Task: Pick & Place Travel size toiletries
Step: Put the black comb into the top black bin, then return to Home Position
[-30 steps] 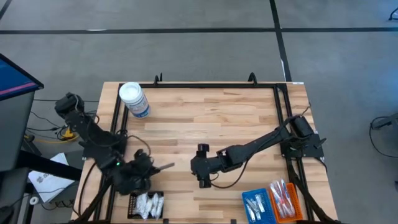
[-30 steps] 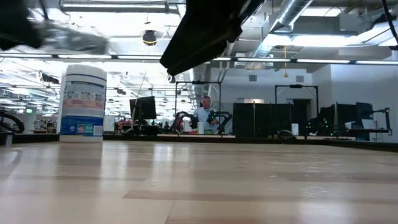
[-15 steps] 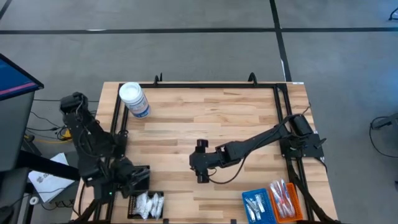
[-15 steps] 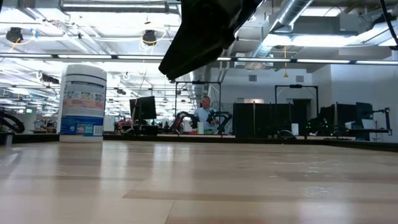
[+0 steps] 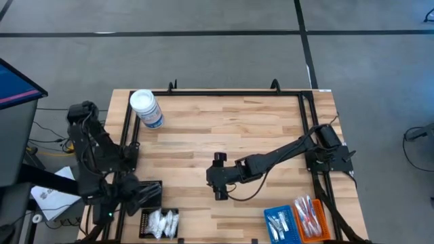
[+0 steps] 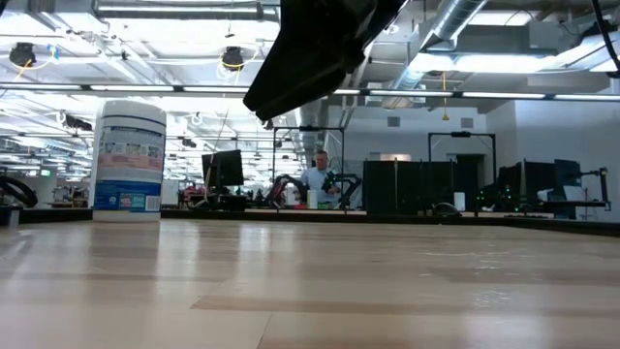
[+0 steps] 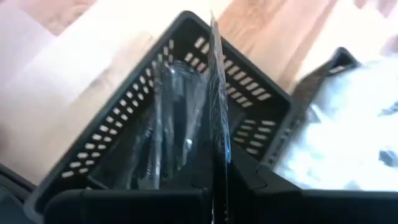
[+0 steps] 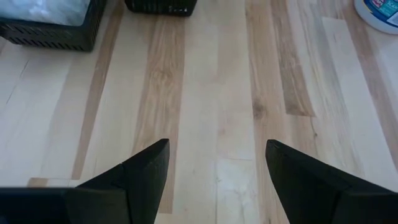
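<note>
My left gripper (image 5: 148,194) (image 7: 219,182) hangs over the table's near-left corner, shut on a slim dark stick in clear wrap (image 7: 214,93). Below it stands a black tray (image 7: 112,155) (image 5: 144,224) holding more clear-wrapped dark sticks (image 7: 168,130). Beside that tray, a second black tray (image 7: 311,93) holds white sachets (image 5: 165,222) (image 7: 348,137). My right gripper (image 5: 220,188) (image 8: 216,163) waits open above the bare middle of the table. Blue-wrapped items fill a blue tray (image 5: 279,222), and red-pink ones an orange tray (image 5: 309,217). My left gripper pinches the wrapped stick between its two fingers at its end (image 7: 219,163), coming from above and slanting down. The stick runs on from the fingers, seen edge-on, lifted over the black tray's inside. Whether its far tip (image 7: 211,22) touches the tray I cannot tell.
A white-lidded round jar (image 5: 146,108) (image 6: 129,160) stands at the far-left of the table. A black frame rail (image 5: 224,92) runs along the table's far and side edges. Bare wood (image 5: 224,135) spans the middle. My right arm (image 6: 320,48) shows dark at the low view's top.
My left arm has swung from nearer the table's middle toward the near-left corner, carrying the stick, which earlier pointed right. The gripper has turned down over the black trays and stayed shut. The right gripper has barely moved.
</note>
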